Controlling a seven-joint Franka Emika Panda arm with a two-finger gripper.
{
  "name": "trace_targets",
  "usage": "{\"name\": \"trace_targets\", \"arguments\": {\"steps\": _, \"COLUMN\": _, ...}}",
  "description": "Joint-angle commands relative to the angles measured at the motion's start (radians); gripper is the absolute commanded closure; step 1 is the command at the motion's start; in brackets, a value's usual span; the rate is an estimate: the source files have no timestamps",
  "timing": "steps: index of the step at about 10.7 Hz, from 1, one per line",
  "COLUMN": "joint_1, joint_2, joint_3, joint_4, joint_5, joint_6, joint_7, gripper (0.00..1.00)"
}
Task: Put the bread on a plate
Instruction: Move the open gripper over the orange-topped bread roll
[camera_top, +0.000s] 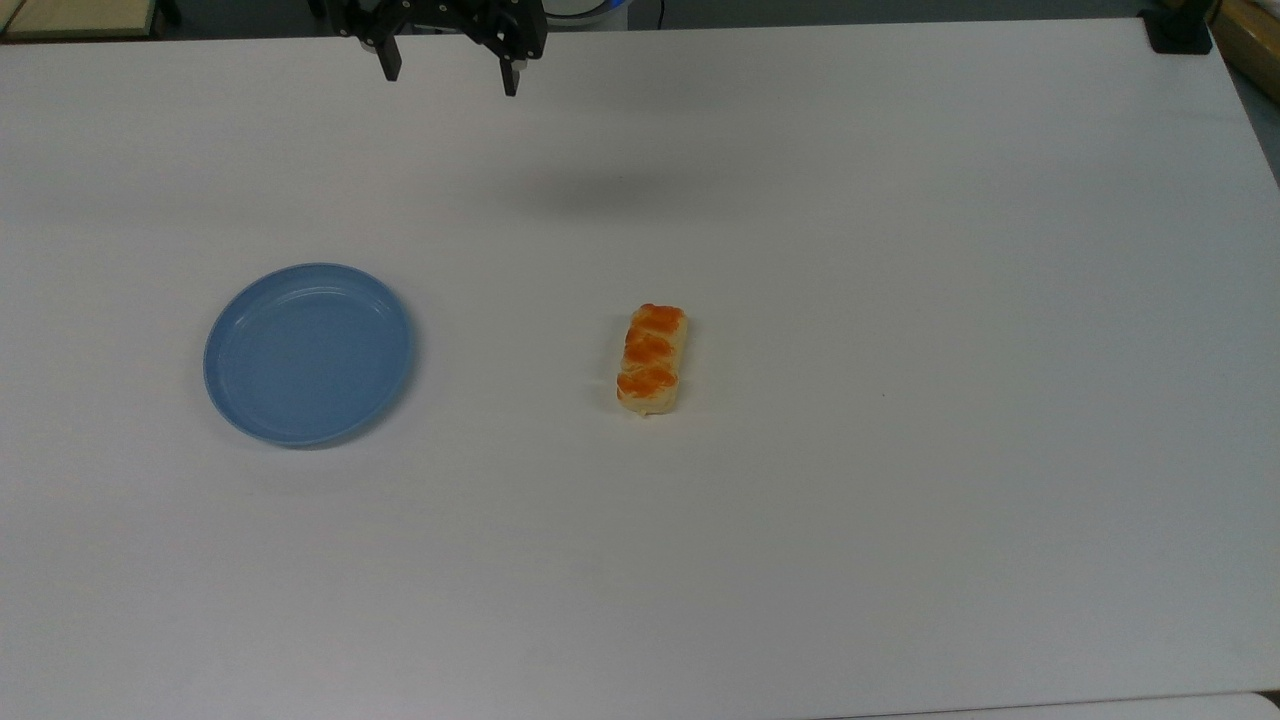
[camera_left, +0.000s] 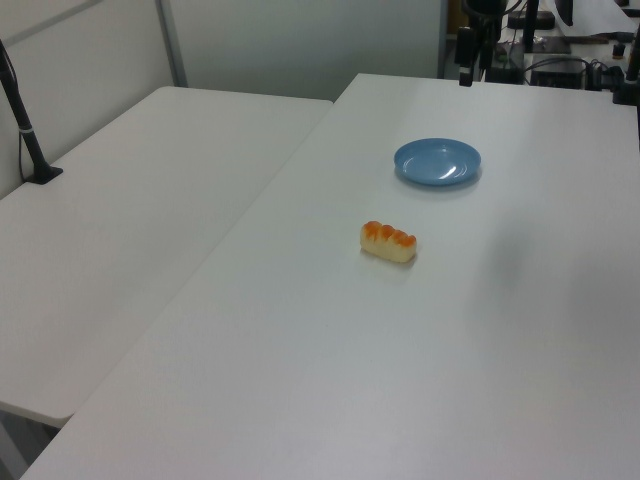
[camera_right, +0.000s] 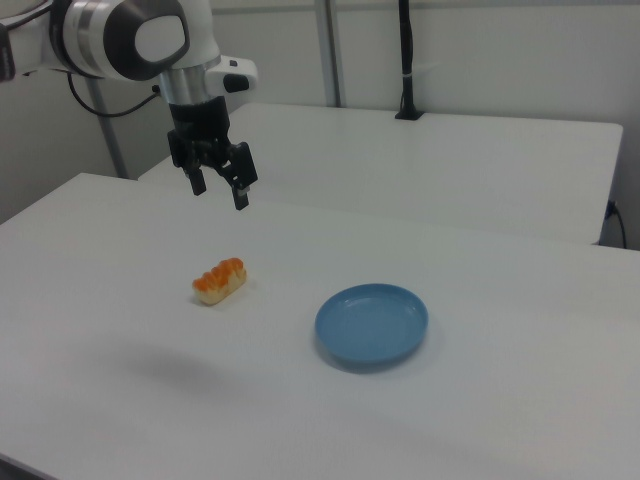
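Reaching stage: hand (camera_top: 450, 75) released, fingers spread, at top view's 12 o'clock; should descend onto bread (camera_top: 652, 360), straddling its narrow width; plate (camera_top: 309, 352) at 9 o'clock.

My plate (camera_top: 308, 355) looks like smooth, shiny blue plastic. The bread (camera_top: 652, 359) has a shiny orange top. The white table (camera_top: 900, 250) looks smooth and dull.
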Motion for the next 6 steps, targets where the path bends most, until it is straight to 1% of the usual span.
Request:
{"name": "trace_targets", "arguments": {"steps": 1, "joint_1": 0.021, "joint_2": 0.007, "joint_3": 0.003, "joint_4": -0.015, "joint_5": 0.048, "joint_6": 0.0, "joint_7": -0.013, "gripper": 0.0}}
{"name": "trace_targets", "arguments": {"steps": 3, "joint_1": 0.047, "joint_2": 0.024, "joint_3": 0.005, "joint_4": -0.017, "joint_5": 0.048, "joint_6": 0.0, "joint_7": -0.012, "gripper": 0.0}}
{"name": "trace_targets", "arguments": {"steps": 5, "joint_1": 0.065, "joint_2": 0.061, "joint_3": 0.027, "joint_4": -0.018, "joint_5": 0.048, "joint_6": 0.018, "joint_7": -0.007, "gripper": 0.0}}
{"name": "trace_targets", "arguments": {"steps": 6, "joint_1": 0.065, "joint_2": 0.076, "joint_3": 0.047, "joint_4": -0.023, "joint_5": 0.048, "joint_6": 0.056, "joint_7": -0.006, "gripper": 0.0}}
